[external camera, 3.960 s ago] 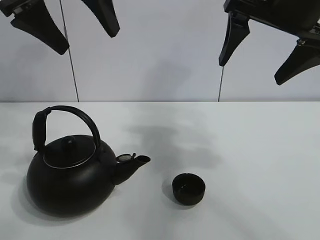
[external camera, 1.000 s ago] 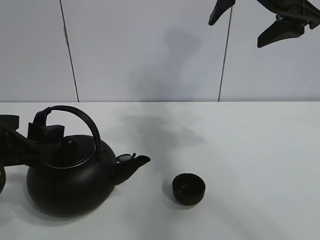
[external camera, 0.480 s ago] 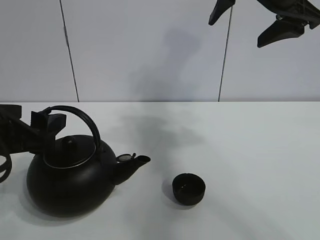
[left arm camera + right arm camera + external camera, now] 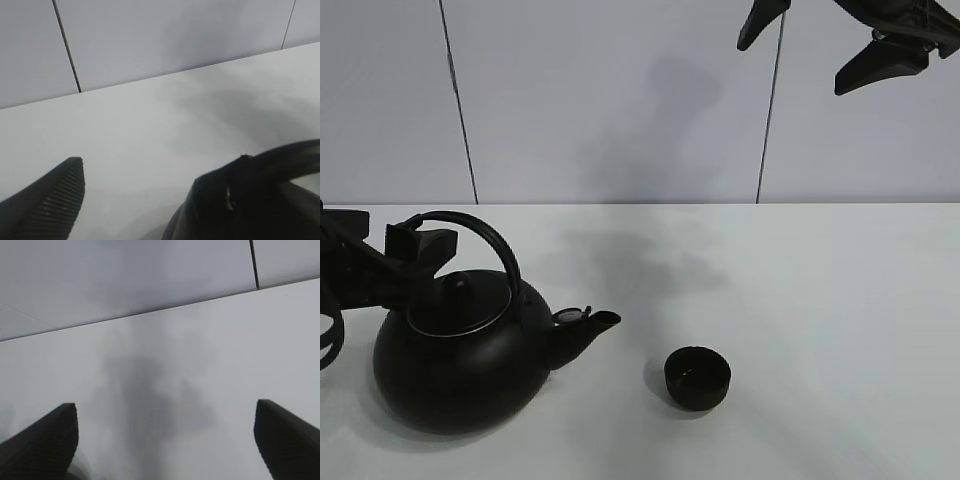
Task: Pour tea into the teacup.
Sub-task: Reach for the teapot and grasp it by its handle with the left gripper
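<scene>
— Black teacup (image 4: 697, 377): where is it placed?
— It is set upright on the white table (image 4: 840, 300), toward the front, off to the right of the kettle (image 4: 450, 370). The kettle's spout (image 4: 582, 338) is pointed toward it, and a strip of bare table is left between the two.
— How is the left gripper (image 4: 408, 235) positioned?
— It is set low at the left, by the rear end of the kettle's arched handle (image 4: 480, 224). Its jaws are spread. In the left wrist view one ribbed finger (image 4: 50, 205) is seen apart from the handle, with table showing in the gap. The other finger is hidden there, so contact on that side cannot be told. No grip is made.
— And the right gripper (image 4: 792, 65)?
— It is held high above the right side of the table, well apart from the kettle and the teacup. Its jaws are opened wide, and only the table is seen between the fingers (image 4: 45, 440).
</scene>
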Available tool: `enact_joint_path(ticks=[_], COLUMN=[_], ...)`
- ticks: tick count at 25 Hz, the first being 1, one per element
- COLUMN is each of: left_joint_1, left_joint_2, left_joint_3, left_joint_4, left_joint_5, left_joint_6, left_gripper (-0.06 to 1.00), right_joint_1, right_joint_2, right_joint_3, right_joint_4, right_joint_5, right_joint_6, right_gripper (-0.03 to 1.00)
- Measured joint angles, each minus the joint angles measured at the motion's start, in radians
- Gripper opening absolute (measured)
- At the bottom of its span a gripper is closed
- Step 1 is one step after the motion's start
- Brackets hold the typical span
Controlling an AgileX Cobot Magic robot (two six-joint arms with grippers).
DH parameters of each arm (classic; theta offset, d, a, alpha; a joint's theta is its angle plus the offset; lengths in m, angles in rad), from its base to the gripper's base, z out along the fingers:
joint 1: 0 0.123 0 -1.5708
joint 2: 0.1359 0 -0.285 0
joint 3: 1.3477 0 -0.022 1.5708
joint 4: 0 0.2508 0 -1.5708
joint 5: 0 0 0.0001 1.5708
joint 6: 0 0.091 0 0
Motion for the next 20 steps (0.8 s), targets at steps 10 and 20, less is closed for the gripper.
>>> enact_joint_path(ticks=[10,20], left_joint_1=[0.0,0.0], left_joint_2=[0.0,0.0], left_joint_3=[0.0,0.0], left_joint_4=[0.01,0.03], left_joint_5=[0.0,0.0], left_joint_6=[0.0,-0.008], left_gripper=[0.55,0.45], right_joint_1=[0.0,0.0], right_joint_2=[0.0,0.0], right_joint_3=[0.0,0.0], right_joint_4=[0.0,0.0], right_joint_5=[0.0,0.0], right_joint_6=[0.0,0.0], right_gripper=[0.66,0.66])
